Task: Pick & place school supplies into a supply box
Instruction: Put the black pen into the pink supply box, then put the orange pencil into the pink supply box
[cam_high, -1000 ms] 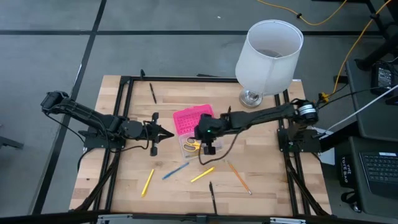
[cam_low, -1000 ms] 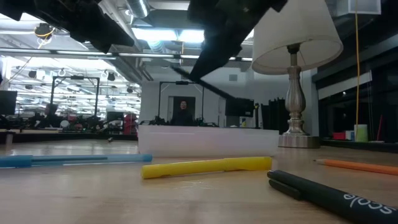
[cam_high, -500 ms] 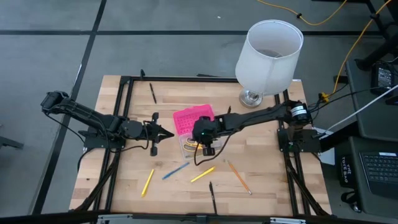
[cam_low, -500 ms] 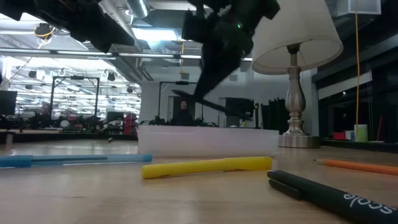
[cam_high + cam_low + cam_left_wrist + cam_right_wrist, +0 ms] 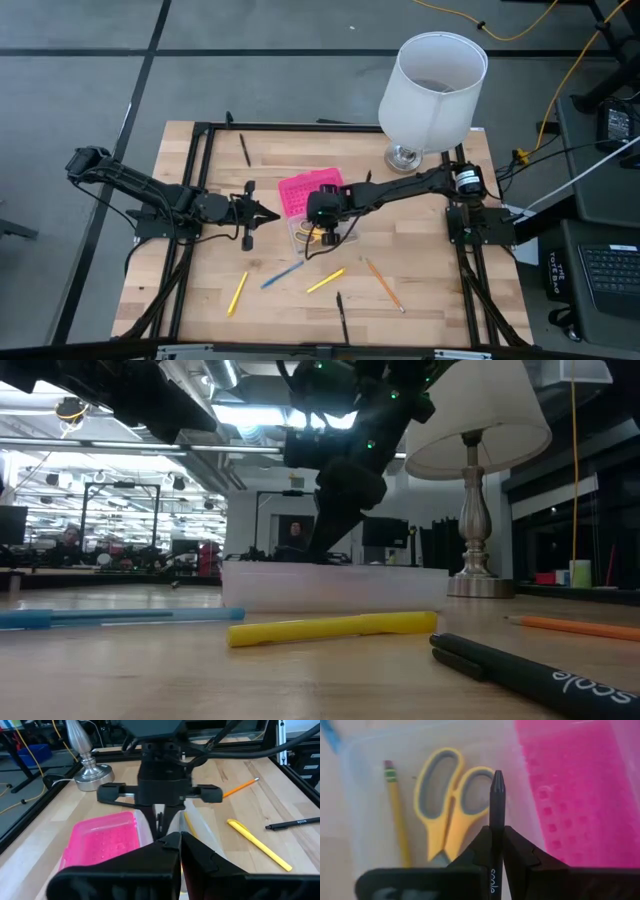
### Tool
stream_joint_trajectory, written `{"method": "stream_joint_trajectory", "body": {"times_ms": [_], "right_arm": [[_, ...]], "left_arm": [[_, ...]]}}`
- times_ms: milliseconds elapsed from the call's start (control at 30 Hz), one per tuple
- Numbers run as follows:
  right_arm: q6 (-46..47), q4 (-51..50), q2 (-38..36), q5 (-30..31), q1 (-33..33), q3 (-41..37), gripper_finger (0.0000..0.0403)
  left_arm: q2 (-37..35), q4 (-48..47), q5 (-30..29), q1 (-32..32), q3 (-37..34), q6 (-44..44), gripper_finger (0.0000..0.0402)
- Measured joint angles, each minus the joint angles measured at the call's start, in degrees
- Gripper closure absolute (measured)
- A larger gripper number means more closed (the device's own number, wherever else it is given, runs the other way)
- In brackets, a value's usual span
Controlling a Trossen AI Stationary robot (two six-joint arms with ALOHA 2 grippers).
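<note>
The right gripper (image 5: 496, 845) hangs just over the clear base of the supply box (image 5: 305, 222). Its two fingers pinch a black pen (image 5: 496, 815) between them. The pen's tip points out past the fingers, over the inside of the box. The box sits in the middle of the table (image 5: 420, 280), and its pink lid (image 5: 570, 785) lies open, flat beside the clear base.

Inside the clear base lie yellow-handled scissors (image 5: 447, 805) and a yellow pencil (image 5: 397, 812) with an eraser end. They rest side by side on the bottom of the box.

The left gripper (image 5: 268, 215) waits a little way to the left of the box, above the table, with its fingers pressed together and nothing in them.

More supplies lie on the table in front of the box. There is a blue pen (image 5: 282, 274), a short yellow pen (image 5: 325, 280), another yellow pen (image 5: 237, 293) farther left, an orange pencil (image 5: 383, 284) to the right, and a second black pen (image 5: 342, 315) near the front edge. One more black pen (image 5: 245, 148) lies at the back of the table on the left side. A white lamp (image 5: 432, 85) stands at the back on the right side.
</note>
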Motion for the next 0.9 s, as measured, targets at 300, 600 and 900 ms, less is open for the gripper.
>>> {"method": "stream_joint_trajectory", "body": {"times_ms": [300, 600, 900], "right_arm": [[0.31, -0.01, 0.02, 0.08, -0.41, 0.0, 0.0363], [-1.23, -0.03, 0.02, 0.06, -0.43, 0.0, 0.0353], [-2.64, -0.06, 0.02, -0.4, -0.49, 0.0, 0.0295]], "left_arm": [[0.0, 0.0, 0.0, -0.02, 0.0, 0.0, 0.0398], [0.0, -0.77, -0.35, -0.02, 0.0, -0.94, 0.0399], [0.0, -3.35, 3.47, -0.02, 0.0, -4.17, 0.0396]]}}
